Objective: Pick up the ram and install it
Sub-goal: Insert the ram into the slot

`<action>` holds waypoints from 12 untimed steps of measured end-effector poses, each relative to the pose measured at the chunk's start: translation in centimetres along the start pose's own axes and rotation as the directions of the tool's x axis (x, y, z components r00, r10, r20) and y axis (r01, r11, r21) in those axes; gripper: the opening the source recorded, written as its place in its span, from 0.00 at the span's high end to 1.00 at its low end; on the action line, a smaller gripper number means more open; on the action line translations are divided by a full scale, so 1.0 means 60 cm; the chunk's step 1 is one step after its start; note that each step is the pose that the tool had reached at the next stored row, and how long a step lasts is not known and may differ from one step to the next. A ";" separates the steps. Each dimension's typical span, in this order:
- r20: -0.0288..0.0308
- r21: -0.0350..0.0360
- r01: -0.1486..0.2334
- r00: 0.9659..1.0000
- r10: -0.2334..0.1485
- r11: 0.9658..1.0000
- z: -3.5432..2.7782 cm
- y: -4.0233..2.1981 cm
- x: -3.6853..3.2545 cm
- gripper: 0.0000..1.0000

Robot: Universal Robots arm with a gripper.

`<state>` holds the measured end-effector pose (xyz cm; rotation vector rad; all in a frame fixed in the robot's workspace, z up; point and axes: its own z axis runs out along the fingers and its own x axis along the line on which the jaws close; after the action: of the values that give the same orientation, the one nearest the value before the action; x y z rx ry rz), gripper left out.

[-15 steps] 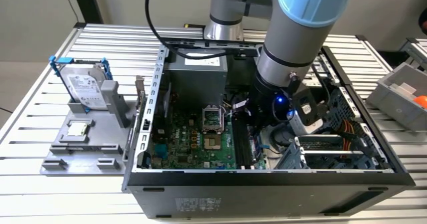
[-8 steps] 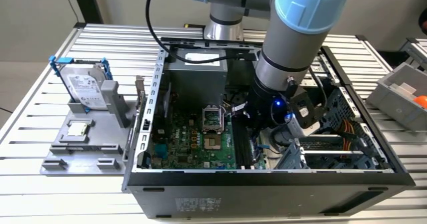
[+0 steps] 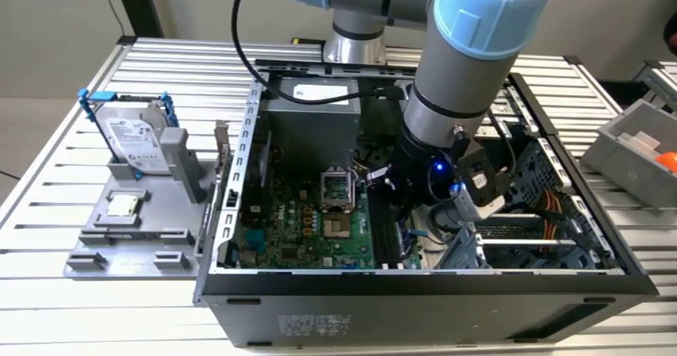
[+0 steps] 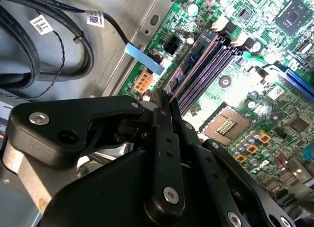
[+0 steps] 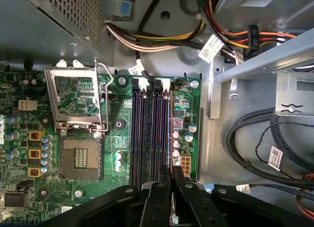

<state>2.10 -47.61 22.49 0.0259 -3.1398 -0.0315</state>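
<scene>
a: where is the black two-fingered gripper?

b: down inside the open dark metal computer case, over the green motherboard, close to the case's front edge in the exterior view. the grey and light-blue robot arm reaches into it from above.

a: how do the fingers stand, and what do they have?

b: nearly closed. in both wrist views they pinch a thin, long, dark bluish-green ram stick edge-on, so it reads as little more than a line running away from the fingertips.

a: where does that put the ram?

b: right at the row of long black memory slots, beside the silver square processor socket with its metal frame lifted. it lines up along the slot nearest the tan-orange connector block; i cannot tell whether it is seated or just above.

a: anything outside the case?

b: on the slatted metal table, towards the exterior view's left edge, a grey holder tray carries a silver hard drive in a blue frame standing upright and a small square silver chip lying flat.
</scene>
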 end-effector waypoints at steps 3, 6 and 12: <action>0.000 0.000 0.004 1.000 -0.004 1.000 0.000 0.000 0.000 1.00; 0.000 0.000 0.006 1.000 -0.006 1.000 0.001 0.000 0.002 1.00; 0.000 0.001 0.006 1.000 -0.006 1.000 0.006 0.000 0.002 1.00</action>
<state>1.97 -47.63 22.12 0.0354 -3.1397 -0.0303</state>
